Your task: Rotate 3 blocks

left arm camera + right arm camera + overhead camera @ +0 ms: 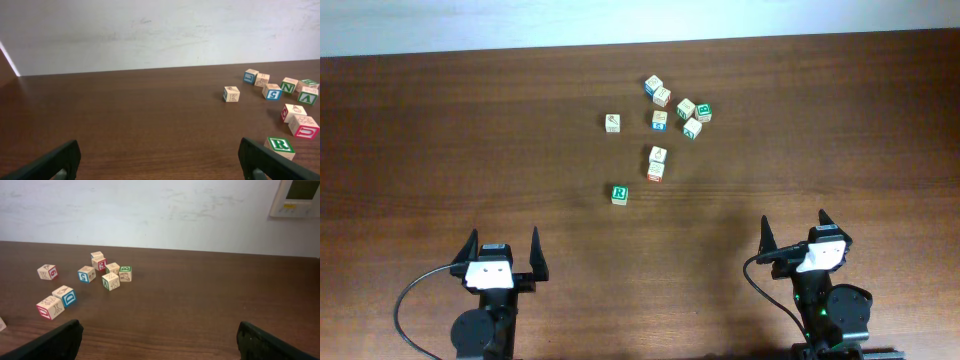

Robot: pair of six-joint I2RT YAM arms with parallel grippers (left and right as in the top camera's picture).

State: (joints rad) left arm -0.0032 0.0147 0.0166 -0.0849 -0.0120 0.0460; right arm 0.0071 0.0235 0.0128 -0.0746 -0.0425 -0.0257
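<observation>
My left gripper (504, 240) and right gripper (794, 222) gape empty, so I risk wide jaws shoving the pale block (658, 154) just beside the red block (656, 171)

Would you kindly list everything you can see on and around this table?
R block: one, pale wood with a green letter, nearest the arms, standing alone.
Red-faced block: one, pale with red sides, mid-table.
Pale block: one, blue and red markings, right behind the red-faced one.
Lone block: one, pale, left of the cluster.
Clustered blocks: six, pale with blue, green and red marks, far centre.
Table: one, dark brown wood.
Wall: white, behind the table.
Wall panel: one, off-white, upper right in the right wrist view.
Left gripper: one, black, open, near edge.
Right gripper: one, black, open, near edge.
</observation>
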